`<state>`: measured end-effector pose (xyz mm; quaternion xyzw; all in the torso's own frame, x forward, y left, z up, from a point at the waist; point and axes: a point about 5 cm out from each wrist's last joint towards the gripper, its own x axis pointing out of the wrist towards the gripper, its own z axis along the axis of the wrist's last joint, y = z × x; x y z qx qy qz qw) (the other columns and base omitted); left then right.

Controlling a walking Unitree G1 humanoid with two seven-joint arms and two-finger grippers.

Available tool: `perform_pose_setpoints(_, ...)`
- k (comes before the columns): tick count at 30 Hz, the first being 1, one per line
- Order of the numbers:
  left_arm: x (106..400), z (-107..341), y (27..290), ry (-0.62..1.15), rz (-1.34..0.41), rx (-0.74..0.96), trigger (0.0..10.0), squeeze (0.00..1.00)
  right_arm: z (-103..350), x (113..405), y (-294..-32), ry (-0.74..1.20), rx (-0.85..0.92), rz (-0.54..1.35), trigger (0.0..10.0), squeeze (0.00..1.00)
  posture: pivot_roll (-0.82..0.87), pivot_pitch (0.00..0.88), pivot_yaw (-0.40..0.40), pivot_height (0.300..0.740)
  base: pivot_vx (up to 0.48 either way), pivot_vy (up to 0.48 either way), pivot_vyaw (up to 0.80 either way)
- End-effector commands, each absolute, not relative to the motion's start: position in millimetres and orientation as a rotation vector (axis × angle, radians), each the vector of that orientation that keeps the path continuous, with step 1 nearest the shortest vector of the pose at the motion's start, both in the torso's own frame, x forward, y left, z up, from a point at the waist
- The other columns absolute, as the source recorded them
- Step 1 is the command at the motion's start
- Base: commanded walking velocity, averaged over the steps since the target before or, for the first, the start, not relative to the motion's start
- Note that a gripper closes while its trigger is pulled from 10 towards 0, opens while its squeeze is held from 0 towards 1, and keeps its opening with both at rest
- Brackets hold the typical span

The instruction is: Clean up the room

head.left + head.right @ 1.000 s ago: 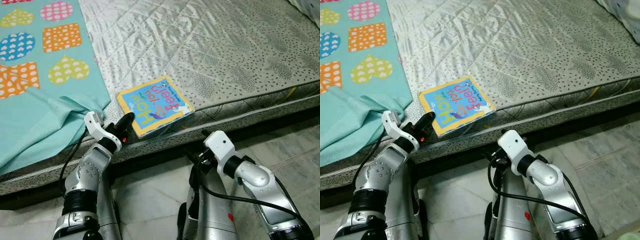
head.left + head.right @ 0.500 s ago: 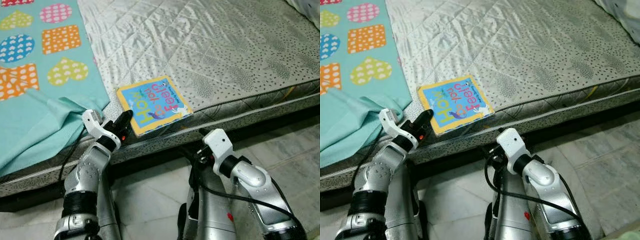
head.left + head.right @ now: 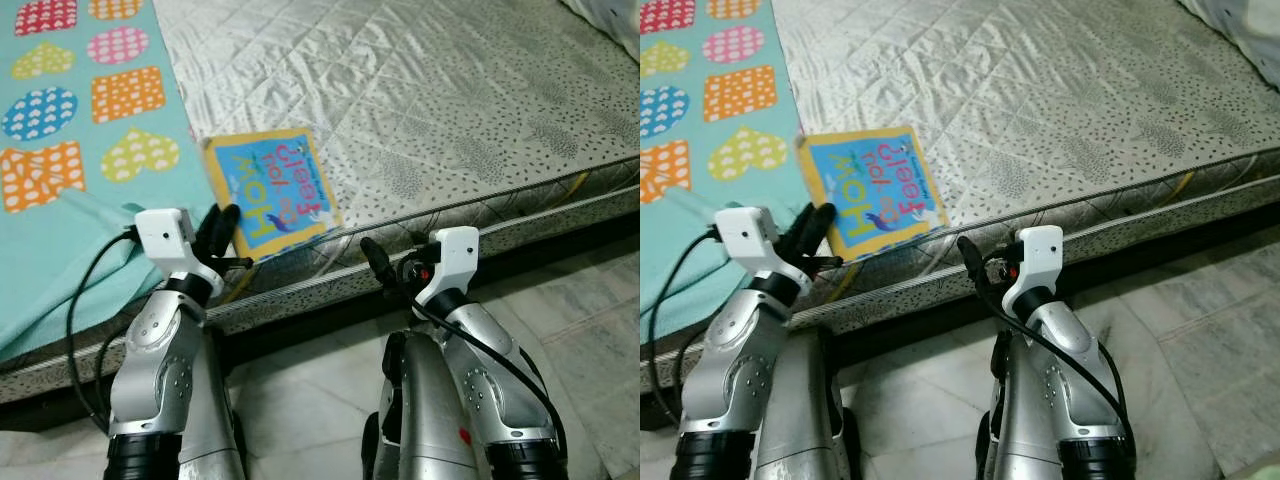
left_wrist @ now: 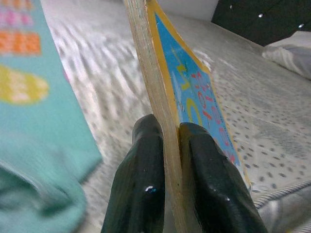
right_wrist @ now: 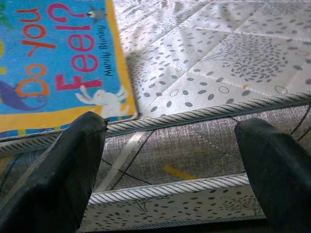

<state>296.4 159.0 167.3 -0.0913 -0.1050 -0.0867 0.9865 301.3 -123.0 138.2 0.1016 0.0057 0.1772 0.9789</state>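
The board book [image 3: 269, 192] lay near the front edge of the mattress [image 3: 450, 110], just at the border of the turquoise patterned blanket [image 3: 70, 160] spread to its 9 o'clock. The left gripper [image 3: 222, 232] had its two black fingers [image 4: 146, 189] clamped on the book's near corner, one on either side of the thick page block, at the book's 7 o'clock. The right gripper [image 3: 378, 262] hovered with its fingers spread wide, empty, beside the mattress's side seam at the book's 4 o'clock. Judging from this, the book was being picked up for tidying. A corner pinch would likely let the heavy cover swing, so lifting slowly and keeping the book level seemed wise, with the right gripper close enough to steady the free edge.
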Motion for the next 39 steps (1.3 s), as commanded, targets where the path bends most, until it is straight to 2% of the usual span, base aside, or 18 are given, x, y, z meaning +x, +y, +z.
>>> perform_pose_setpoints(1,292.4,178.1,166.3,-0.272,-0.128,-0.103,0.0,0.00,141.5,298.9,-125.5,-0.001,0.229,0.339,10.0,0.00,0.08,0.197,0.006,0.484,0.000,0.000,0.00)
perform_pose_setpoints(5,288.2,189.0,164.9,-0.322,-0.125,-0.016,0.0,0.00,156.3,304.0,-131.1,-0.062,0.271,0.293,10.0,0.00,0.08,0.188,0.014,0.484,0.000,0.000,0.00)
perform_pose_setpoints(10,277.4,183.6,158.3,-0.322,-0.146,0.017,0.0,0.00,164.6,306.5,-134.9,-0.100,0.287,0.265,10.0,0.00,0.07,0.174,0.025,0.484,0.000,0.000,0.00)
perform_pose_setpoints(13,264.2,171.8,153.5,-0.295,-0.149,0.024,0.0,0.00,166.8,308.1,-136.7,-0.116,0.290,0.251,10.0,0.00,0.08,0.170,0.029,0.509,0.000,0.000,0.00)
perform_pose_setpoints(20,256.0,157.1,150.8,-0.254,-0.140,0.038,0.0,0.00,164.5,312.3,-133.9,-0.119,0.297,0.243,10.0,0.00,0.10,0.141,0.042,0.549,0.000,0.000,0.00)
perform_pose_setpoints(34,262.6,140.3,154.9,-0.208,-0.118,0.048,0.0,0.00,166.5,323.5,-135.9,-0.156,0.281,0.216,10.0,0.00,0.10,0.065,0.048,0.624,0.000,0.000,0.00)
perform_pose_setpoints(35,263.2,137.5,155.3,-0.195,-0.112,0.051,2.8,0.00,165.6,323.7,-136.6,-0.156,0.276,0.212,10.0,0.00,0.10,0.058,0.048,0.629,0.000,0.000,0.00)
perform_pose_setpoints(36,263.4,135.4,155.6,-0.186,-0.108,0.053,2.8,0.00,164.6,323.7,-137.0,-0.156,0.273,0.209,10.0,0.00,0.10,0.056,0.047,0.634,0.000,0.000,0.00)
perform_pose_setpoints(37,263.8,133.5,156.0,-0.180,-0.101,0.048,4.8,0.00,163.6,323.8,-137.7,-0.154,0.274,0.205,10.0,0.00,0.10,0.053,0.047,0.639,0.000,0.000,0.00)
perform_pose_setpoints(38,264.1,132.1,156.2,-0.177,-0.097,0.041,4.8,0.00,162.8,323.8,-138.3,-0.152,0.272,0.201,10.0,0.00,0.10,0.051,0.047,0.644,0.000,0.000,0.00)
perform_pose_setpoints(39,264.4,130.7,156.0,-0.174,-0.096,0.035,5.5,0.00,161.6,323.5,-139.0,-0.150,0.269,0.198,10.0,0.00,0.09,0.047,0.046,0.649,0.000,0.000,0.00)
